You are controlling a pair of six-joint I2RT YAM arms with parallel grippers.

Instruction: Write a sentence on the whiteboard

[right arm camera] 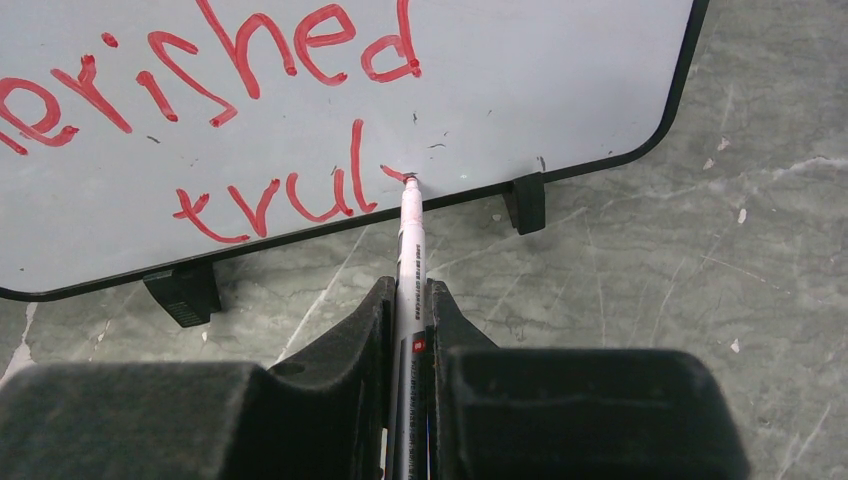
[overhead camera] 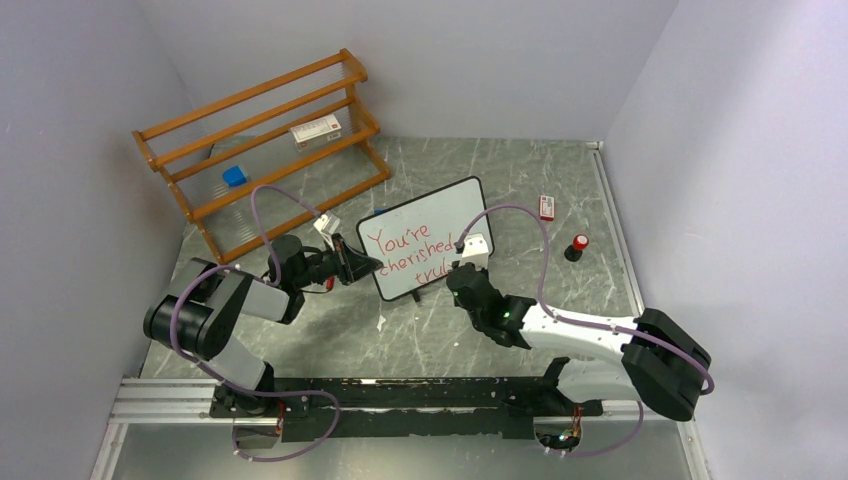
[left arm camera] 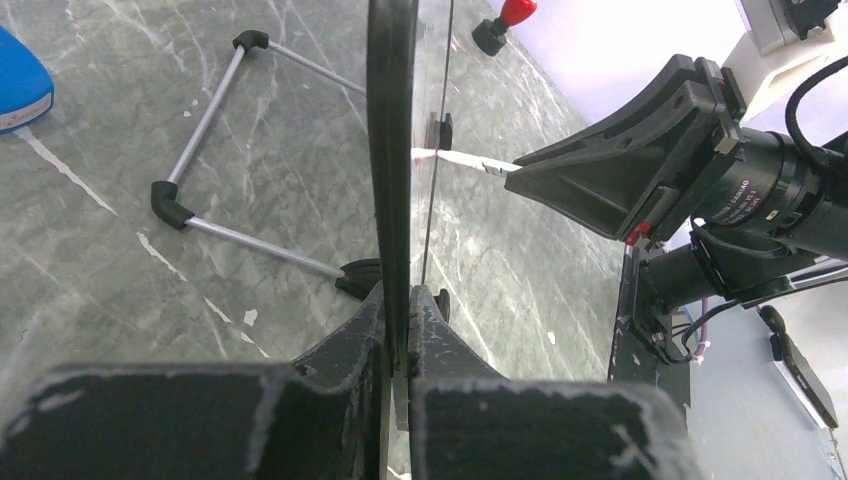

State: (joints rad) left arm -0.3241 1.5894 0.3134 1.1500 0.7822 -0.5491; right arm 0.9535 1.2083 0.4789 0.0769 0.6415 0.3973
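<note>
The left claw is closed on the left edge of the whiteboard, pinching its thin black frame and bracing it upright on the counter, near the middle and just right of the wooden rack. On the board's face the sentence runs in red over three lines; the last line reads "trul", with a short fresh stroke beside the l. The red marker touches the board at that stroke, just above the bottom frame, and the right claw is clamped on its barrel. By my reading the writing is nearly done, with only the final y of "truly" in hand. Finishing it calls for a light, even press while the left claw steadies the board, and a short tail, since little white is left below the line. Farther right, apart from the board, stands a small black thing with a red top; it may be the marker's cap, but it is too small to tell. From above, the right arm covers the end of the last line. The right wrist view cuts off the first line and the start of the second. The left wrist view meets the board edge-on, so no lettering shows there.
</note>
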